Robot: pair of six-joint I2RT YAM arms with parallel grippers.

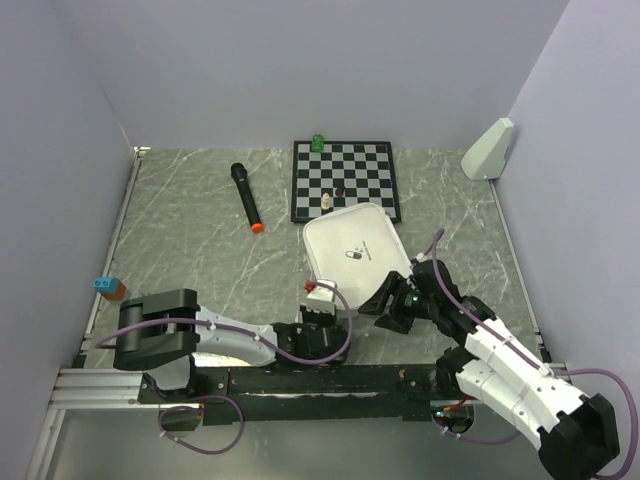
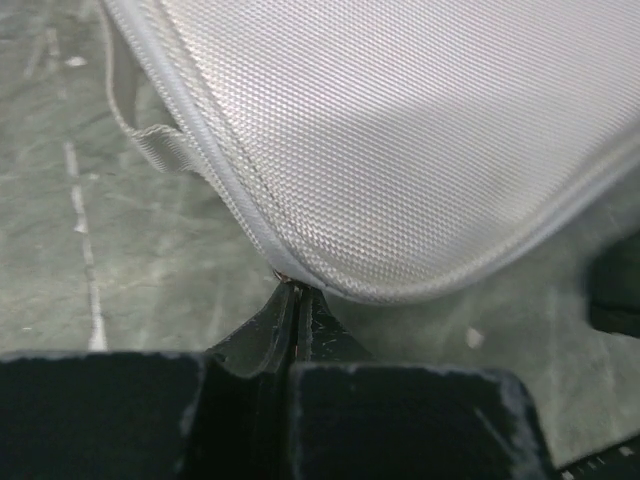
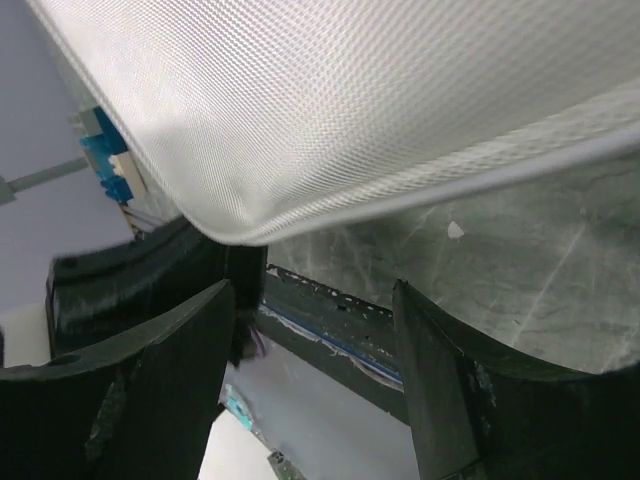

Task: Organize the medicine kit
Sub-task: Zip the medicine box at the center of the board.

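Medicine kit [image 1: 355, 250] lay closed.
At its rim the left gripper [image 2: 296, 295] sat shut, the right gripper [image 3: 315, 300] open; opening probably wanted steady bracing.

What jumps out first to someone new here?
The pale medicine kit sits mid-table, overlapping the near edge of the chessboard, and both arms reach to its near side. The left gripper is shut with its tips right at the kit's rim. The right gripper stands open just below a corner of the kit, holding nothing.
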